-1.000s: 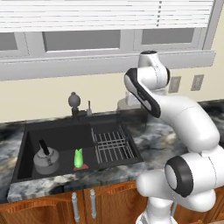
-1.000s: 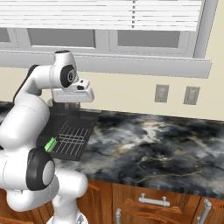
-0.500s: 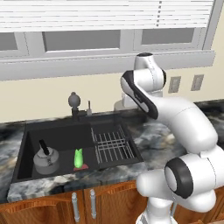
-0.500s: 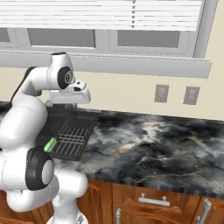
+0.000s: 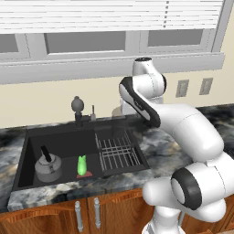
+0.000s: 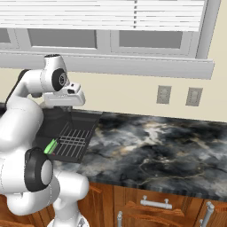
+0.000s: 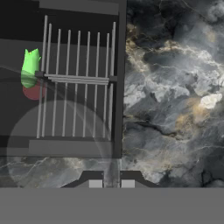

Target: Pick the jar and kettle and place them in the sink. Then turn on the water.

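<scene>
Kitchen counter, one moment, items as found.

Sink (image 5: 27,160): black recessed basin set in a dark marbled counter (image 6: 155,146) under a window with closed blinds (image 5: 114,13). Wire rack (image 5: 118,151) occupied the right part of the basin.

Kettle (image 5: 48,167): grey metal, black arched handle, upright on the basin floor at the near left, apart from the rack.

Green object (image 5: 82,165): small, bright green with a reddish base, lying on the basin floor between the kettle and the rack, near the rack's left edge. In the hand view it (image 7: 30,68) lay just beside the rack's outer bar. This was not the jar.

Faucet (image 5: 77,107): dark, round-headed, at the far rim of the sink, with a small upright fitting (image 5: 93,112) just to its right.

Gripper (image 7: 112,183): jaws parted, a see-through glass jar between them. The hand hung above the counter at the right rim of the sink, looking down on rack and marble. In the right base view the hand (image 6: 66,97) stood over the far right of the basin.

Wall: two outlet plates (image 6: 177,95) above the counter, well right of the sink.
</scene>
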Tool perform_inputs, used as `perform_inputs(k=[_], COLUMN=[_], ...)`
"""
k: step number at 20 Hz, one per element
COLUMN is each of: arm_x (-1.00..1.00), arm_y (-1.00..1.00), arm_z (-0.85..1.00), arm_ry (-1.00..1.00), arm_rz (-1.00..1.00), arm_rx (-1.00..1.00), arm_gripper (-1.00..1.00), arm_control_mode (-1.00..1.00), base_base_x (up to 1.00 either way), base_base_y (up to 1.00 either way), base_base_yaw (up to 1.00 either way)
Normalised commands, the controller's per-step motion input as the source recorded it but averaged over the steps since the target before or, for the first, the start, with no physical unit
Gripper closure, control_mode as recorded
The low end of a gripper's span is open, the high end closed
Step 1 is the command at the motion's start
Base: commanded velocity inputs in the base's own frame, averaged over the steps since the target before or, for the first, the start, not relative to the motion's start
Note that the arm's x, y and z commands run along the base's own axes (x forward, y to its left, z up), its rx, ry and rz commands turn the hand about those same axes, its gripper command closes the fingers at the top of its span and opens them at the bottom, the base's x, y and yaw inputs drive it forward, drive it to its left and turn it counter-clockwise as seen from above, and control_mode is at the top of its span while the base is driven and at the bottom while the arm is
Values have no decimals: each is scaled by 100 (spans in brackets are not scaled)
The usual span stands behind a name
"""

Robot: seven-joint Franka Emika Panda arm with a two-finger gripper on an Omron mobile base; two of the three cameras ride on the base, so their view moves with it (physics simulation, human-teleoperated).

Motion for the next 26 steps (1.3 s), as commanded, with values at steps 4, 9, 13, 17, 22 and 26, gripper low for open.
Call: perform_inputs(k=[4,9,13,17,22,26], arm_x=[0,0,1,8,14,23], arm_y=[27,38,37,32,20,23], arm_z=[-1,-3,-3,0,0,0], arm_ry=[0,0,0,0,0,0], arm_rz=[0,0,0,0,0,0], arm_rx=[0,0,0,0,0,0], arm_gripper=[100,100,100,100,100,100], arm_control_mode=[-100,-100,-100,-100,-100,-100], base_base_x=[0,0,0,0,0,0], base_base_y=[0,0,0,0,0,0], base_base_yaw=[0,0,0,0,0,0])
